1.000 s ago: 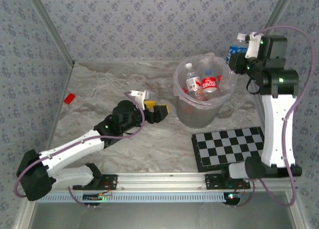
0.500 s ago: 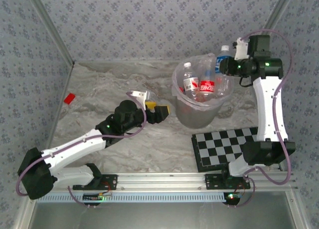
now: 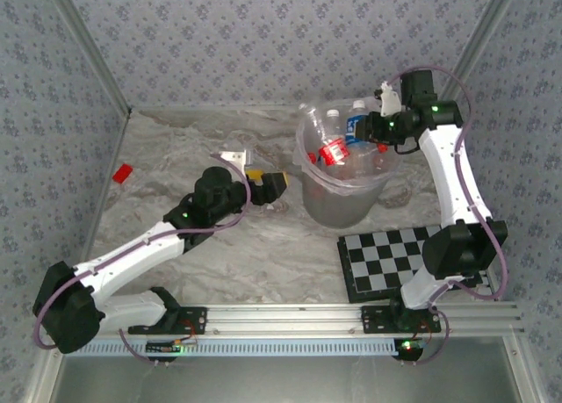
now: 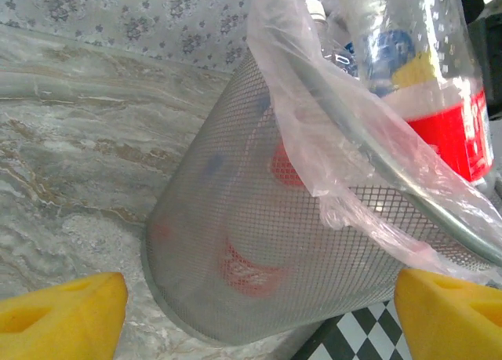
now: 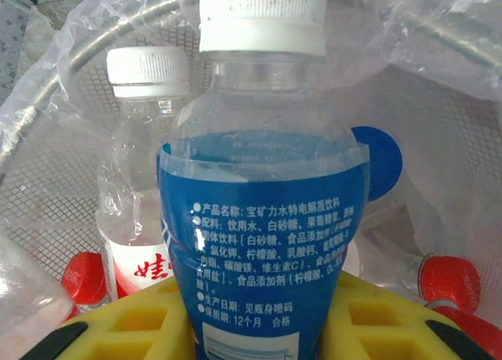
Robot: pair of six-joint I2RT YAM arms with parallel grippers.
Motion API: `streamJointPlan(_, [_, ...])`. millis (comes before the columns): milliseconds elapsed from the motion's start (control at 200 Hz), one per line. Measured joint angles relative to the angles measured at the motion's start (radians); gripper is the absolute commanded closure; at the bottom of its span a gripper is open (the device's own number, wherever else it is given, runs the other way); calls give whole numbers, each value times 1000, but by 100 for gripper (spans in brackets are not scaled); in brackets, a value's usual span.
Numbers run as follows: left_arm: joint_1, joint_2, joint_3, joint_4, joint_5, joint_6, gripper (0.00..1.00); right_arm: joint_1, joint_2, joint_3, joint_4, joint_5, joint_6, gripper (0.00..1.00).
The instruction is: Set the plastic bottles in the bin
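The bin (image 3: pixel 338 205) stands at the centre back, a mesh basket lined with a clear bag, holding several plastic bottles (image 3: pixel 334 150) with red labels and caps. My right gripper (image 3: pixel 371 133) hangs over the bin's right rim, shut on a blue-labelled bottle (image 3: pixel 356 126) with a white cap. In the right wrist view that bottle (image 5: pixel 263 242) stands upright between the yellow fingers (image 5: pixel 125 321), above a white-capped bottle (image 5: pixel 149 140) and red caps (image 5: pixel 447 281) in the bin. My left gripper (image 3: pixel 272 185) is open just left of the bin, whose mesh wall (image 4: pixel 259 219) faces the spread jaws.
A black-and-white checkerboard (image 3: pixel 404 258) lies front right of the bin. A small red block (image 3: pixel 122 173) rests at the far left near the wall. Patterned walls close in the back and both sides.
My right arm has swung left, carrying the blue-labelled bottle from beside the bin to over its opening. The bin has shifted slightly left. The left gripper has crept left and toward the back.
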Motion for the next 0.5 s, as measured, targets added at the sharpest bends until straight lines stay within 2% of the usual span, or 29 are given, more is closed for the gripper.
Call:
streamJointPlan(245, [12,-18,14,-29,0,4,12,18,-7,37,-50,51,19,29])
streamJointPlan(345, [14,-18,14,-34,0,4,12,16,-15,92,-116,80,15,22])
streamJointPlan(500, [16,-18,14,-34,0,4,12,8,-58,192,-162,133,0,17])
